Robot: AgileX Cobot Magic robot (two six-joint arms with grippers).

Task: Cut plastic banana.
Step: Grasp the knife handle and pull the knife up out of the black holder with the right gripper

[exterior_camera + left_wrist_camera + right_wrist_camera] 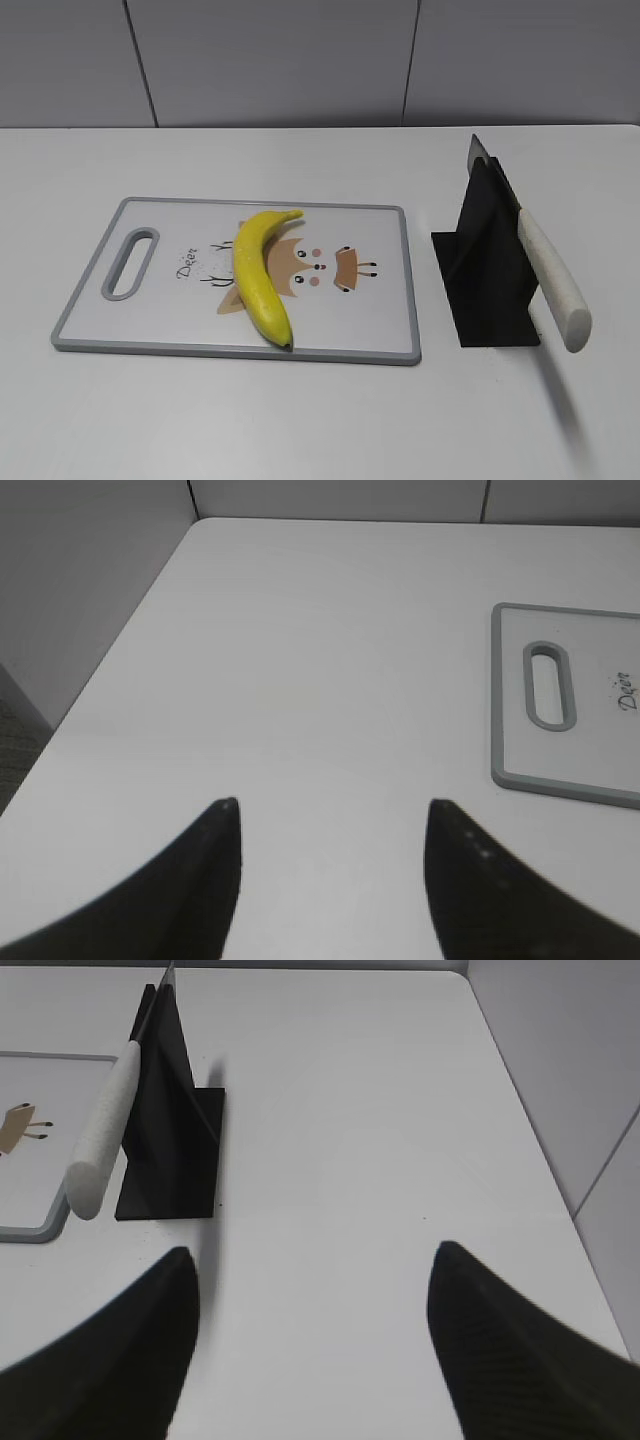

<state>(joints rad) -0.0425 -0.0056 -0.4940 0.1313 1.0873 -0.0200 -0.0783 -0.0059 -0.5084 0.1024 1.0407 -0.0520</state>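
The yellow plastic banana (258, 277) lies on the grey-rimmed cutting board (400, 290) with a deer drawing, its dark tip toward the front edge. A knife with a white handle (556, 283) rests slanted in a black stand (487, 268) right of the board; the knife handle (103, 1133) and the stand (170, 1135) also show in the right wrist view. My left gripper (330, 805) is open and empty over bare table, left of the board's handle slot (550, 685). My right gripper (312, 1252) is open and empty, in front of and right of the stand. Neither gripper shows in the exterior view.
The white table (300, 420) runs to a grey panelled wall at the back. The table's left edge (90, 695) and right edge (530, 1130) show in the wrist views.
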